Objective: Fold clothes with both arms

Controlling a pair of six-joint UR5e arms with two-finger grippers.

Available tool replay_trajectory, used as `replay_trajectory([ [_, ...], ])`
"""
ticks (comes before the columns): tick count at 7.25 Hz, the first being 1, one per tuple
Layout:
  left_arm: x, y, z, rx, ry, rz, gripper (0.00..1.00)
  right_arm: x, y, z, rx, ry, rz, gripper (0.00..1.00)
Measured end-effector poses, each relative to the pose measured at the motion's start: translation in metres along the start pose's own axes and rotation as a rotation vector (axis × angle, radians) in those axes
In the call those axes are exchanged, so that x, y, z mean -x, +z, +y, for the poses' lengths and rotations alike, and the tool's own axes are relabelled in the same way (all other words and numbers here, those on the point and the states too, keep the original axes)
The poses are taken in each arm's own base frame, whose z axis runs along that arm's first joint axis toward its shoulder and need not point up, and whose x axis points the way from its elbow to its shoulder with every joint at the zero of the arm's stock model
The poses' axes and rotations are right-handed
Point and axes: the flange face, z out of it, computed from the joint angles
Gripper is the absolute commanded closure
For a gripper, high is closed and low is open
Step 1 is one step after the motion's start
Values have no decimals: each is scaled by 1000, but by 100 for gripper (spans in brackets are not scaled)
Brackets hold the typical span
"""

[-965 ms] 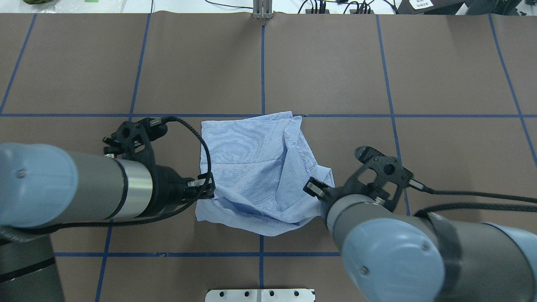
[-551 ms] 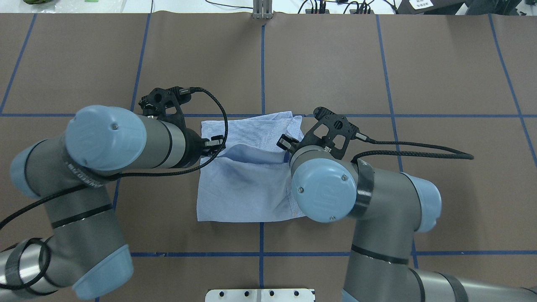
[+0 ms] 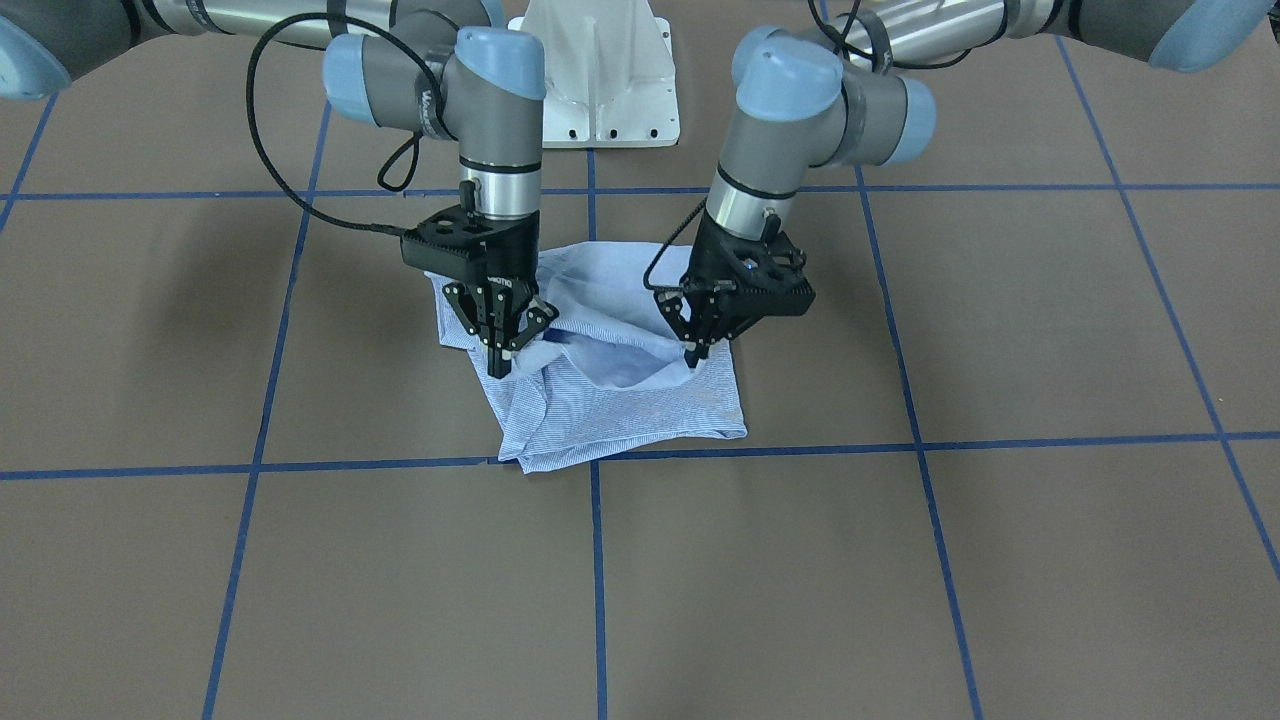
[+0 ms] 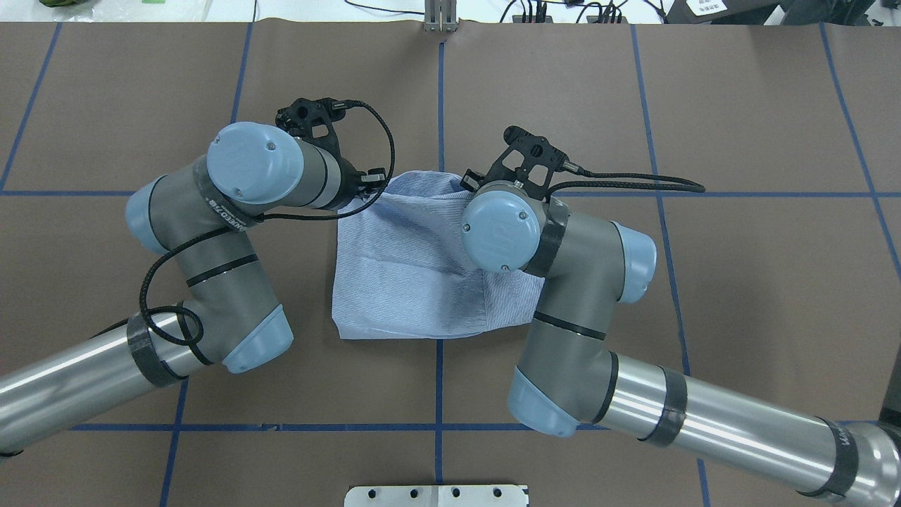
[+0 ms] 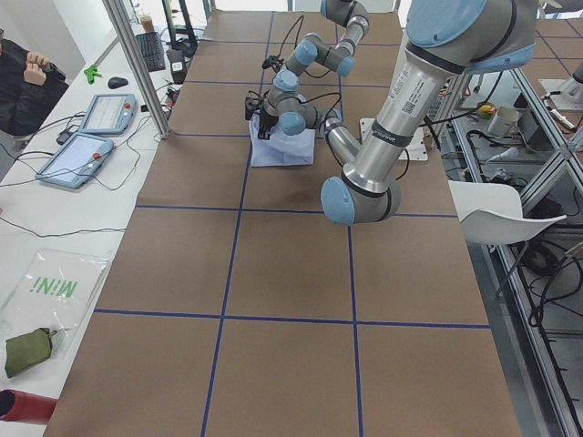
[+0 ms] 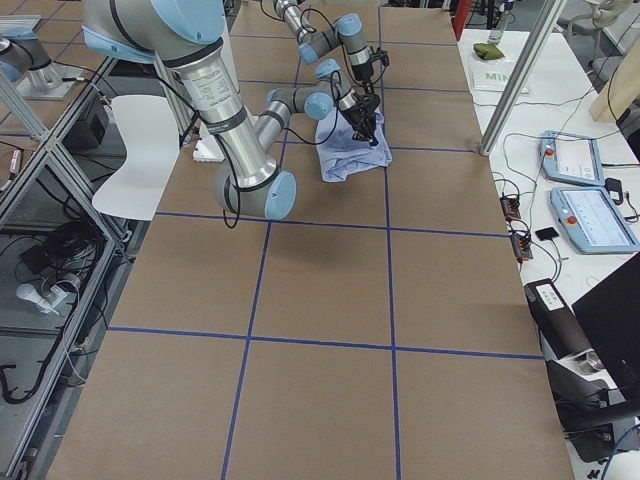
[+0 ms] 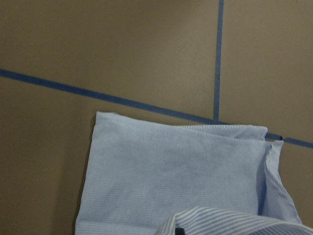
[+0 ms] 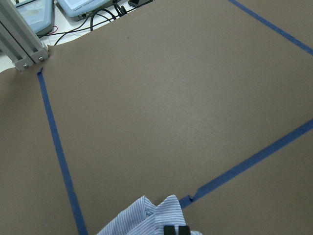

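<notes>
Pinching the raised edge of the shirt (image 3: pixel 640 412), the right gripper (image 3: pixel 499 362) and left gripper (image 3: pixel 692 352) are each clamping cloth between pressed fingers. Finishing this fold well likely means holding equal height and lowering together, so the sagging span lands flat. The shirt is lying mid-table (image 4: pixel 704 282), longer axis running side to side, raised edge facing away from the robot.

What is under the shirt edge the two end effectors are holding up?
More of the shirt: a lower layer lying flat on the table. The left end effector and right end effector pinch the upper layer; deeper under the fold is covered.
</notes>
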Motion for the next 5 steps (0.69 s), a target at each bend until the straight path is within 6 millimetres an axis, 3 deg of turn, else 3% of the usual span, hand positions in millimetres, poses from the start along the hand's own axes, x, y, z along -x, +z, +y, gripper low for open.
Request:
replay_trajectory([
  [1, 11, 15, -12, -13, 25, -12, 100, 12, 17, -4, -13, 3, 11, 100],
  [2, 19, 22, -19, -19, 42, -21, 100, 20, 31, -9, -24, -5, 25, 32],
  [3, 22, 25, -22, -22, 50, -27, 1, 24, 41, -13, -32, -32, 36, 0],
  [5, 25, 26, -25, -23, 102, -28, 0, 33, 44, -27, -22, -119, 40, 0],
])
